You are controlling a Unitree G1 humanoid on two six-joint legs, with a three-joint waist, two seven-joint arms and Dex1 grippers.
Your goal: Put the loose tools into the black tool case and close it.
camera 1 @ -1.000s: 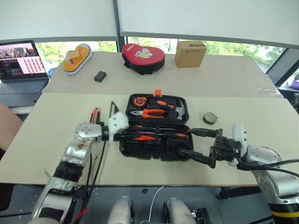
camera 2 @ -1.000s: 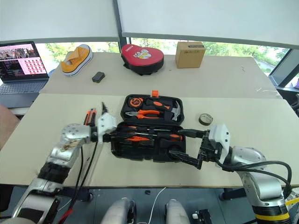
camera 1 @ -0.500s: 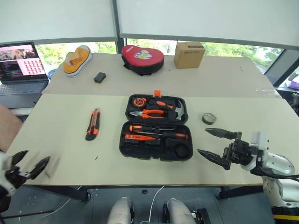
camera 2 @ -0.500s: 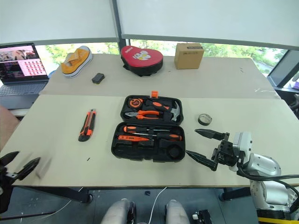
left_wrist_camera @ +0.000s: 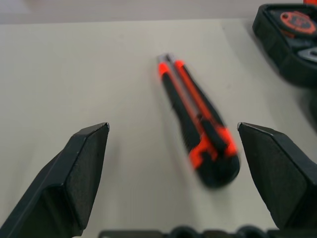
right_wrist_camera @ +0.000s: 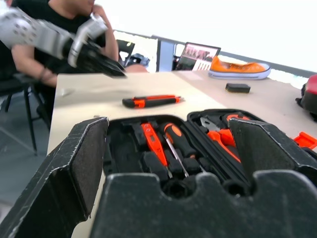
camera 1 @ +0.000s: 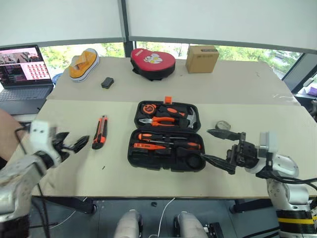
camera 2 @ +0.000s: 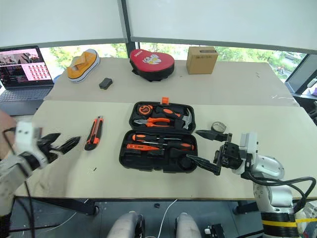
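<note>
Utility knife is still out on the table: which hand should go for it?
Left. The left hand is open beside the utility knife, pointing at it. The right hand is across the black tool case, nearer the tape roll.

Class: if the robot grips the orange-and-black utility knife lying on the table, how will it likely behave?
The utility knife looks rigid, so probably no flopping. Its flat-sided body lies flat on the table, so rolling seems unlikely. Long and slim, it may pivot if gripped off-centre.

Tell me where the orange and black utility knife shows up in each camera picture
Left eye view: utility knife on the table, left of the tool case.
Right eye view: likewise, left of the case.
Left wrist view: between the open left gripper fingers.
Right wrist view: beyond the case.
Shared landmark: the tool case.
</note>
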